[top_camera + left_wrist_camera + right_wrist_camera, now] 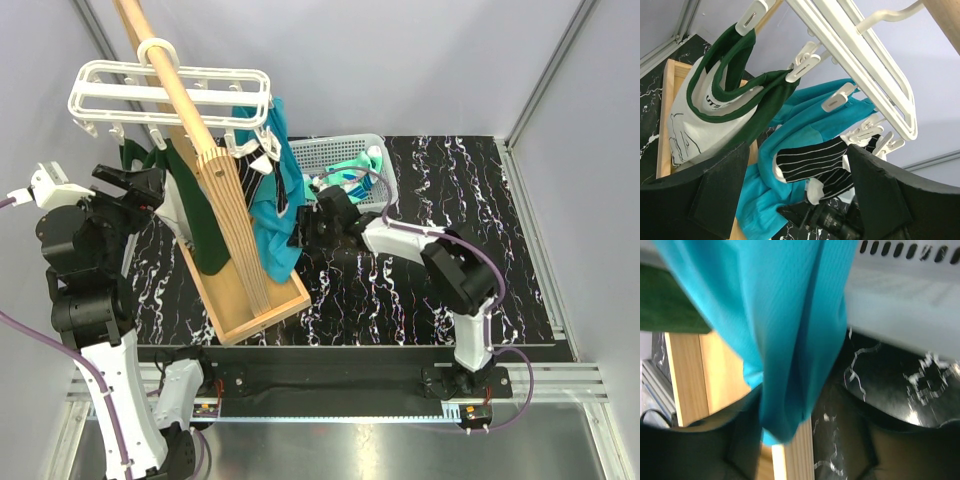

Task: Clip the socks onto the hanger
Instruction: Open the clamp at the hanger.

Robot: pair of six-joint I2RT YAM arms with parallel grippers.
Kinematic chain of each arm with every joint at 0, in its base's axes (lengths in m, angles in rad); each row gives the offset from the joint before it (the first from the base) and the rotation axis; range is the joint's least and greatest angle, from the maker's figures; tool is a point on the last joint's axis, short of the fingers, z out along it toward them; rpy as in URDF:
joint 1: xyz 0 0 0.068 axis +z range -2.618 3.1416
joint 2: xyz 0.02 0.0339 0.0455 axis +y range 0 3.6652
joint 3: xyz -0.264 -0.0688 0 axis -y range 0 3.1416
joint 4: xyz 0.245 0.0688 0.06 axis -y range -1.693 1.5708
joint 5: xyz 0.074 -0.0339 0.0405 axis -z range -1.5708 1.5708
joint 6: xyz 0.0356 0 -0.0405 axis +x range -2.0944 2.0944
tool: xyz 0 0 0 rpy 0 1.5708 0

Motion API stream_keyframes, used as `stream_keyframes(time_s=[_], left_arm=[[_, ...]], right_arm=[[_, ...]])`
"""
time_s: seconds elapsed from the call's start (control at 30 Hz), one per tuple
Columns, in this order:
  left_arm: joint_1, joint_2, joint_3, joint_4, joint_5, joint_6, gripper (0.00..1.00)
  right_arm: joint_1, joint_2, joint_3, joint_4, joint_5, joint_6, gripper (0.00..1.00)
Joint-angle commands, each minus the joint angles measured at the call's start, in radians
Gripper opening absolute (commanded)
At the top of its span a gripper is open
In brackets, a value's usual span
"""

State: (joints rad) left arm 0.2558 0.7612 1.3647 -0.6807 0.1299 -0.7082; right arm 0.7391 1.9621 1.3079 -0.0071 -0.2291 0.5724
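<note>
The left gripper [797, 172] is spread wide below the hanger [860, 65], which sits in the upper left of the top view. A striped sock [812, 162] hangs under the hanger. The right gripper [800, 412] is spread around the teal cloth [785, 330]; whether it touches the cloth is not clear. Mint socks [350, 172] lie in the basket [310, 150].

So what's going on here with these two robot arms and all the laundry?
The arms are pegging socks onto a white clip hanger hung on a wooden pole. A black striped sock is already clipped up, beside a teal cloth and a dark green garment. The left gripper is open and empty below the clips. The right gripper is open around the teal cloth's hem. Mint socks wait in the basket.
</note>
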Motion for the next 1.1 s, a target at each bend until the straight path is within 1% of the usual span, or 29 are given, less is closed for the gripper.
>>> stream_keyframes(time_s=[0.0,0.03,0.07,0.13,0.17,0.2,0.3,0.37,0.4,0.43,0.47,0.5,0.53,0.57,0.6,0.63,0.67,0.7,0.73,0.77,0.8,0.83,0.87,0.9,0.97,1.0,1.07], left_arm=[[-0.003,0.003,0.001,0.064,0.031,-0.005,0.84],[-0.004,0.001,-0.001,0.064,0.033,-0.004,0.84],[-0.004,0.004,-0.001,0.067,0.033,-0.002,0.84],[-0.004,0.004,0.0,0.067,0.027,0.003,0.84],[-0.004,0.01,0.001,0.067,0.022,0.003,0.84],[-0.006,0.013,-0.001,0.069,0.02,0.004,0.84],[-0.006,0.026,0.001,0.075,0.019,0.004,0.84],[-0.006,0.036,-0.001,0.079,0.017,0.003,0.84],[-0.006,0.039,-0.003,0.081,0.017,0.003,0.83],[-0.006,0.043,-0.003,0.082,0.016,0.003,0.84],[-0.006,0.049,0.0,0.082,0.013,0.003,0.83],[-0.007,0.05,0.005,0.081,0.01,0.004,0.83],[-0.007,0.056,0.01,0.079,0.005,0.007,0.83],[-0.006,0.062,0.016,0.076,-0.012,0.016,0.83],[-0.004,0.066,0.033,0.069,-0.019,0.019,0.82],[-0.007,0.069,0.04,0.066,-0.026,0.024,0.82],[-0.007,0.076,0.051,0.063,-0.033,0.032,0.81],[-0.007,0.079,0.057,0.061,-0.036,0.033,0.8],[-0.007,0.082,0.066,0.061,-0.038,0.035,0.79],[-0.007,0.085,0.068,0.064,-0.032,0.036,0.78],[-0.009,0.087,0.066,0.067,-0.03,0.036,0.77],[-0.007,0.087,0.057,0.072,-0.027,0.033,0.76],[-0.007,0.089,0.051,0.081,-0.001,0.03,0.74],[-0.007,0.09,0.042,0.113,0.023,0.03,0.73],[-0.007,0.092,0.01,0.15,0.098,0.021,0.69],[-0.007,0.09,-0.001,0.18,0.118,0.016,0.68],[-0.006,0.081,-0.033,0.216,0.16,0.0,0.66]], right_arm=[[0.017,0.056,0.083,0.078,-0.013,0.014,0.58],[0.025,0.066,0.114,0.075,-0.021,0.014,0.53],[0.031,0.076,0.128,0.075,-0.041,0.017,0.35],[0.042,0.083,0.168,0.072,-0.046,0.009,0.15],[0.048,0.084,0.185,0.065,-0.044,0.004,0.02],[0.051,0.084,0.223,0.058,-0.041,0.001,0.0],[0.051,0.106,0.302,0.035,-0.032,-0.025,0.0],[0.051,0.139,0.414,0.018,-0.001,-0.049,0.0],[0.048,0.159,0.518,0.013,0.01,-0.081,0.0],[0.043,0.182,0.575,-0.035,0.02,-0.097,0.0],[0.039,0.242,0.635,-0.047,0.039,-0.109,0.0],[0.025,0.277,0.766,-0.062,0.045,-0.127,0.0],[0.014,0.317,0.842,-0.104,0.051,-0.131,0.0],[0.003,0.404,0.916,-0.123,0.06,-0.131,0.0],[-0.007,0.447,1.05,-0.137,0.063,-0.134,0.0],[-0.027,0.492,1.115,-0.166,0.066,-0.135,0.0],[-0.041,0.576,1.178,-0.178,0.071,-0.126,0.03],[-0.053,0.612,1.277,-0.186,0.056,-0.121,0.05],[-0.075,0.642,1.309,-0.189,0.038,-0.114,0.06],[-0.084,0.671,1.324,-0.183,0.016,-0.096,0.13],[-0.092,0.672,1.308,-0.173,0.013,-0.091,0.18],[-0.102,0.664,1.288,-0.151,0.013,-0.089,0.25],[-0.106,0.638,1.265,-0.142,0.01,-0.095,0.3],[-0.109,0.621,1.219,-0.14,0.008,-0.1,0.42],[-0.115,0.559,1.174,-0.143,0.011,-0.106,0.53],[-0.116,0.535,1.136,-0.151,0.011,-0.117,0.65],[-0.118,0.471,1.11,-0.203,0.019,-0.141,0.76]])
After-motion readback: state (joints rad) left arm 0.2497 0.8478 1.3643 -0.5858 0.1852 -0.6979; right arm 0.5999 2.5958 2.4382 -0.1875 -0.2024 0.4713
